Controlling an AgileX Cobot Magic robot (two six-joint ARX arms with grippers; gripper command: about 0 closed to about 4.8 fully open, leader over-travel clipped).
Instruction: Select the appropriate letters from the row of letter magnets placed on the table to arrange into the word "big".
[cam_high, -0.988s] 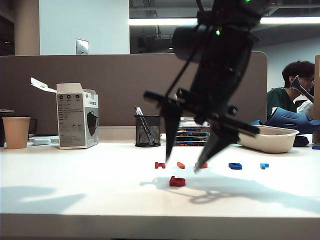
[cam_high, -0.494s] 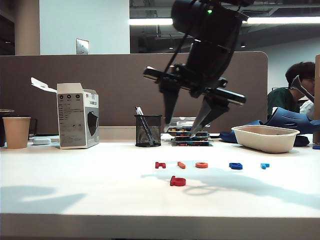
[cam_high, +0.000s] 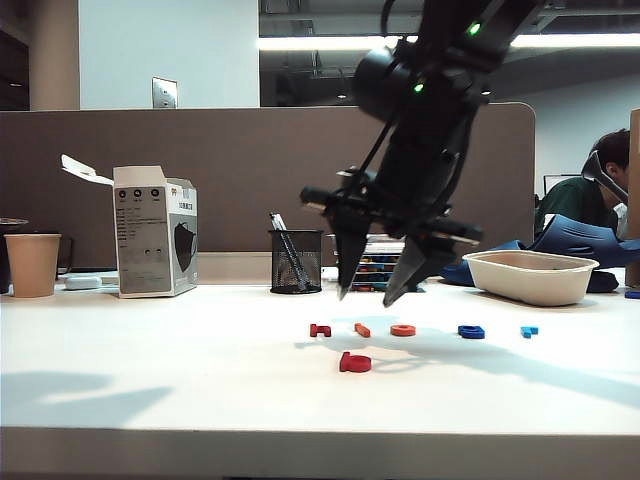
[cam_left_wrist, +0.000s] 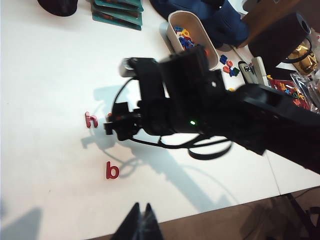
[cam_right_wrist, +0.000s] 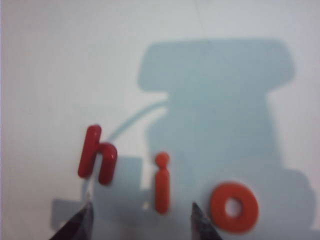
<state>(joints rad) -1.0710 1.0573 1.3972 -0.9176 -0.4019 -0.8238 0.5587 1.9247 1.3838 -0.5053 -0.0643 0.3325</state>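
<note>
Right gripper (cam_high: 368, 296) spread wide, empty, hanging above the "i" (cam_right_wrist: 161, 183) in the row. "b" (cam_high: 354, 363) lies nearer, apart; "g" (cam_high: 470, 332) further right. Left gripper (cam_left_wrist: 141, 226) barely visible, shut, empty, high above the table (cam_high: 150, 380).

Right gripper (cam_right_wrist: 140, 220) straddles "i" (cam_right_wrist: 161, 182) — "h" (cam_right_wrist: 96, 155), "o" (cam_right_wrist: 234, 207) seemingly close.

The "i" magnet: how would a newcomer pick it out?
On the white table, find the row of small letters under the open right claw. The "i" lies between the dark red "h" and the orange ring: the row's only straight bar.
</note>
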